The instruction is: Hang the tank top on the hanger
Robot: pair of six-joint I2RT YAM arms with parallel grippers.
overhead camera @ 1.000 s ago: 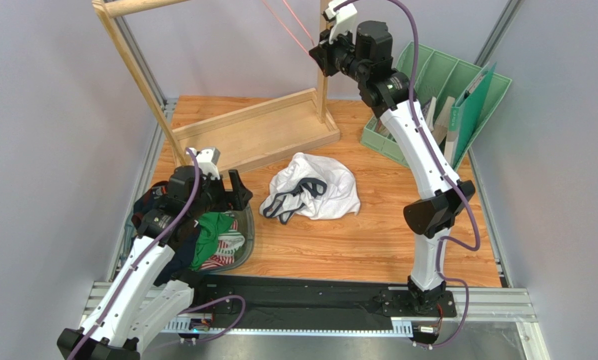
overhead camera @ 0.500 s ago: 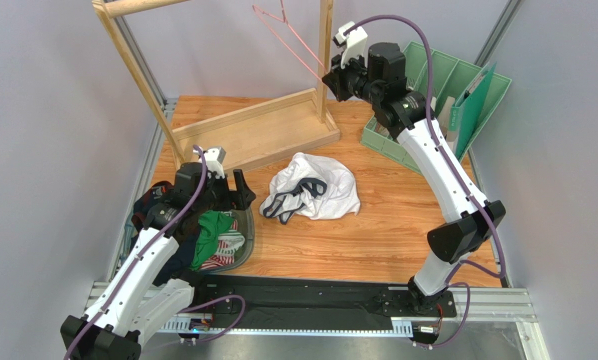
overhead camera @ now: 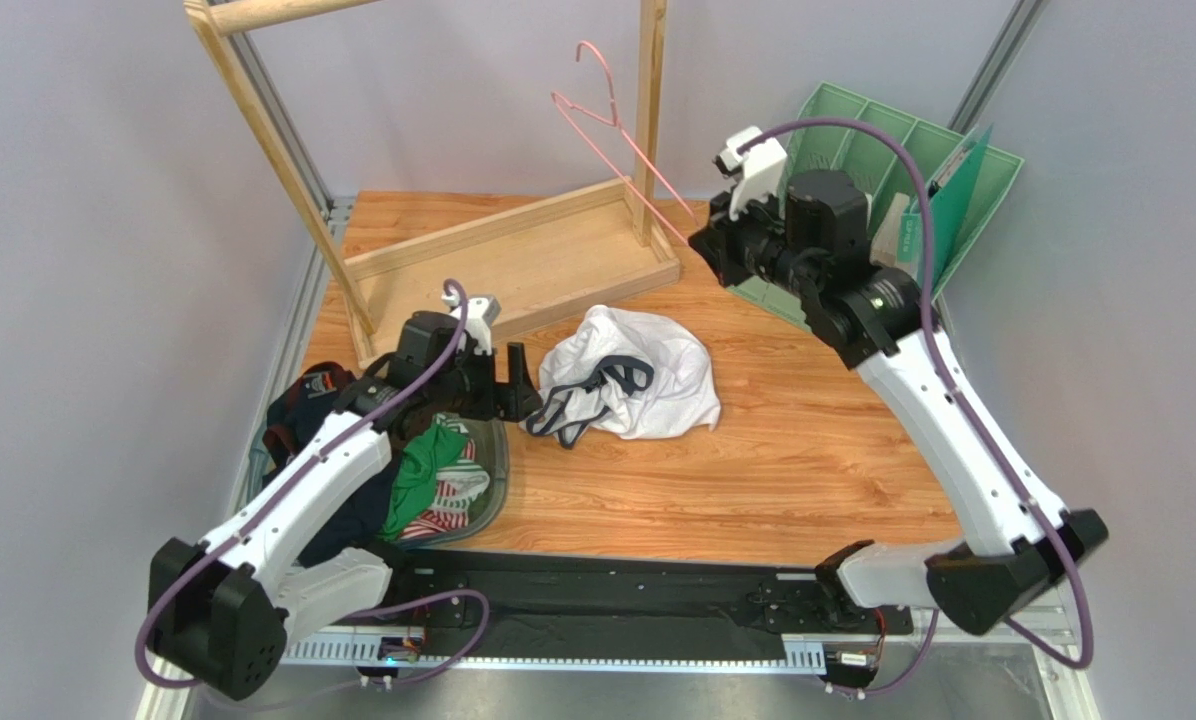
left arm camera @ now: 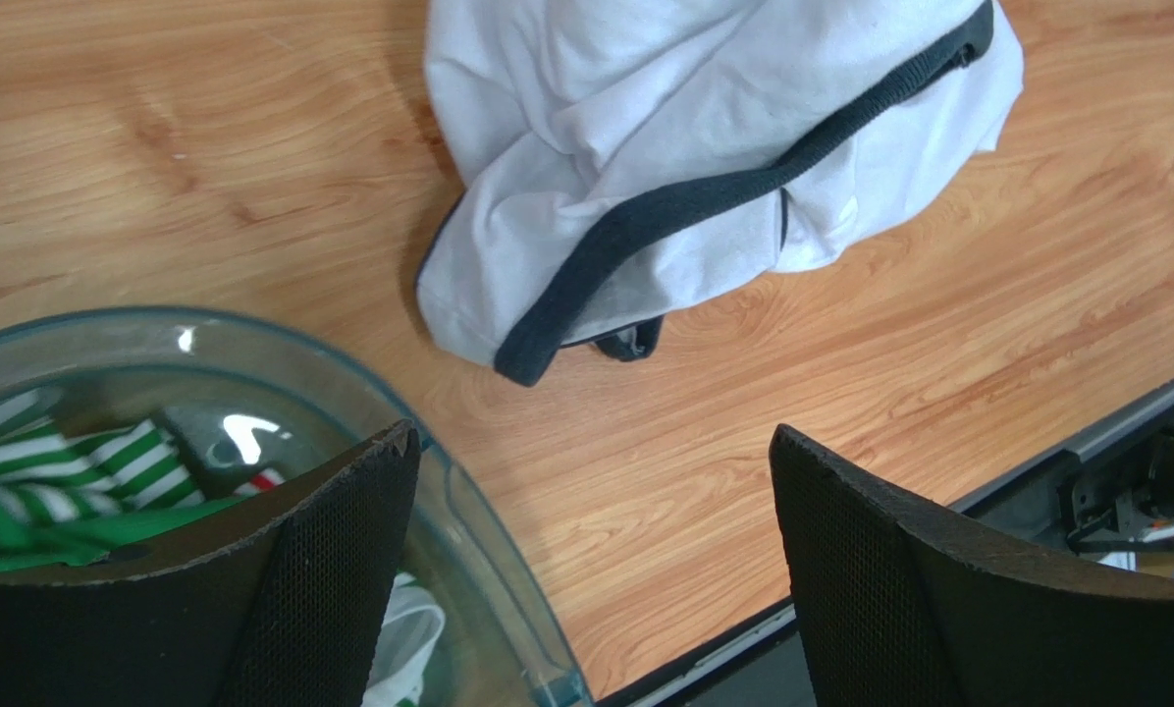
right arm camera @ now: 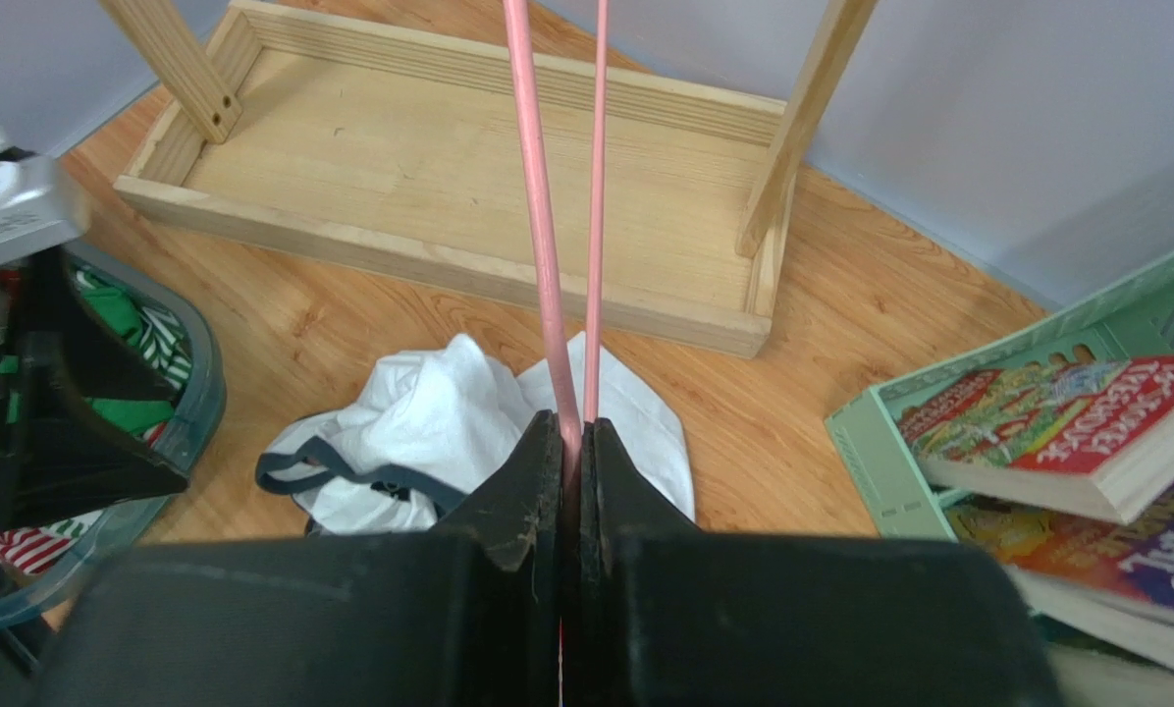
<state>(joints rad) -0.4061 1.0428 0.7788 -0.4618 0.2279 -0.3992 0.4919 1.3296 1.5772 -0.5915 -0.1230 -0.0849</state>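
Now right hand clamps hanger aloft — left hand agape, just short of tank top hem.

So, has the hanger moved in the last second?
Yes. The hanger, in the right gripper, came down and right, crossing the rack post.

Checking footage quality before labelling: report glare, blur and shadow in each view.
Top external: even, soft light, only a faint shadow beside the tank top. Left wrist: white glare spots on the clear bin; left fingers dark but their mesh shows. Right wrist: right fingers a dark, near-featureless mass along the bottom; the hanger between them reads sharp.
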